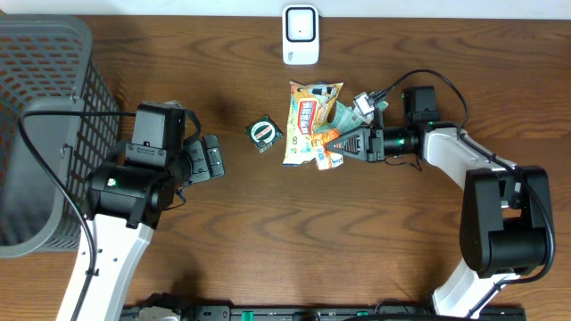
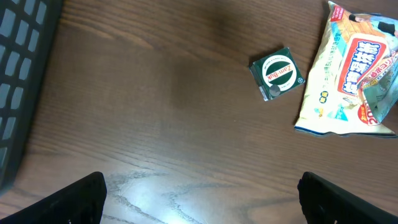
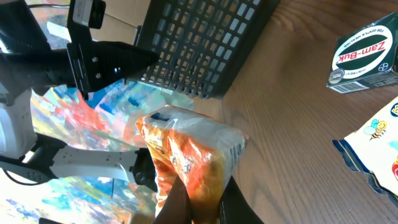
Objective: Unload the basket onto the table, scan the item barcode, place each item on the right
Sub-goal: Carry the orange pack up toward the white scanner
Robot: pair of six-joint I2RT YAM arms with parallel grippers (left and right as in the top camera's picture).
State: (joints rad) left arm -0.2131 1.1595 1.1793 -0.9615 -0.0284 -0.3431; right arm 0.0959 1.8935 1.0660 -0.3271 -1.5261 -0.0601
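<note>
A white barcode scanner (image 1: 301,34) stands at the table's far edge. My right gripper (image 1: 334,142) lies on its side, shut on a small orange snack packet (image 1: 325,158). In the right wrist view the packet (image 3: 189,152) is pinched by its lower end at the gripper (image 3: 198,208) and is lifted off the wood. A larger yellow and white snack bag (image 1: 310,116) lies beside it. A green Zam-Buk box (image 1: 264,134) rests to the left. My left gripper (image 1: 214,158) is open over bare wood, with nothing in it (image 2: 202,202), short of the box (image 2: 277,73).
A dark mesh basket (image 1: 49,116) fills the left side of the table, close behind my left arm. A teal packet and cable connector (image 1: 357,105) sit by my right wrist. The snack bag (image 2: 348,74) reaches the right edge of the left wrist view.
</note>
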